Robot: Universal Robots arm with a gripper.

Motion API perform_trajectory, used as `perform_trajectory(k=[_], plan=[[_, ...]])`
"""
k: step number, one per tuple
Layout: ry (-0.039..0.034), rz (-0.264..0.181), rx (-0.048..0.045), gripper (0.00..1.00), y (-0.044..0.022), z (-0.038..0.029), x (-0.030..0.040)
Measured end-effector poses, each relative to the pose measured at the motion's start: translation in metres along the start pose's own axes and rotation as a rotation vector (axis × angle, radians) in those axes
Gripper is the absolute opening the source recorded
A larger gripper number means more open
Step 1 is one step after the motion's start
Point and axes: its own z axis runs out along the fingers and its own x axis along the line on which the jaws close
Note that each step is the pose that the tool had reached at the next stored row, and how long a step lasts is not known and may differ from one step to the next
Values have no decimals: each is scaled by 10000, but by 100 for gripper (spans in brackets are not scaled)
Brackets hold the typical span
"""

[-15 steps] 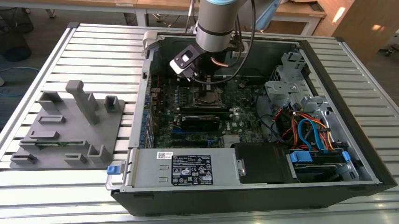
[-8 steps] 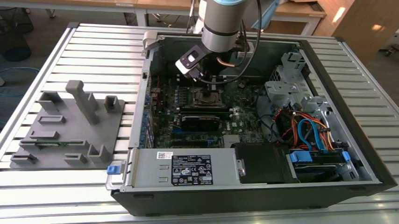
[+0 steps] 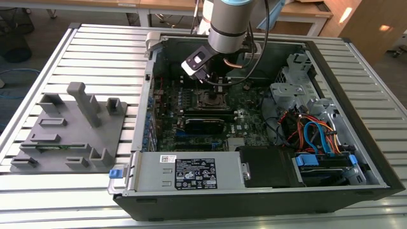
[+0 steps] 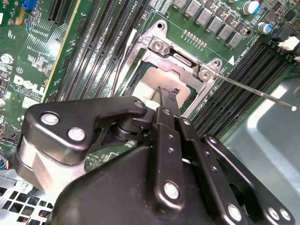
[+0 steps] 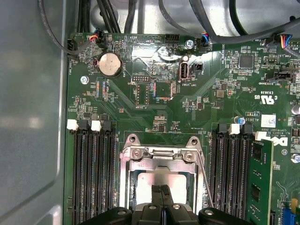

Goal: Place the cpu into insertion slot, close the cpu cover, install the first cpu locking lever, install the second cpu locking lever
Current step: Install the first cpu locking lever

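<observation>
In both wrist views the cpu (image 5: 157, 179) (image 4: 149, 86) lies in the insertion slot (image 5: 124, 185), its dull silver top showing through the window of the cpu cover (image 5: 161, 157) (image 4: 176, 58). The cover lies down flat over it. My gripper (image 5: 162, 189) (image 4: 168, 92) is shut, its thin black fingertips together right over the chip's top, with nothing held between them. One thin locking lever (image 4: 255, 93) (image 5: 203, 176) juts out sideways, free of the socket. A second thin lever (image 4: 120, 65) runs along the socket's opposite side. In the exterior view my gripper (image 3: 215, 87) hangs above the insertion slot (image 3: 212, 99).
Long black memory slots (image 5: 91, 173) flank the socket, and a green memory card (image 5: 259, 183) stands in one. Cables (image 3: 315, 133) and drive cages fill the case at the exterior view's right. The power supply box (image 3: 190, 171) sits at the front. A grey fixture tray (image 3: 70, 133) lies outside on the table.
</observation>
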Motion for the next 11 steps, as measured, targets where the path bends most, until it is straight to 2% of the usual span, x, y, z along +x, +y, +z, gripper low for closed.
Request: perform_trajectory(k=[11], plan=[[4, -1, -1, 10, -1, -26, 1]])
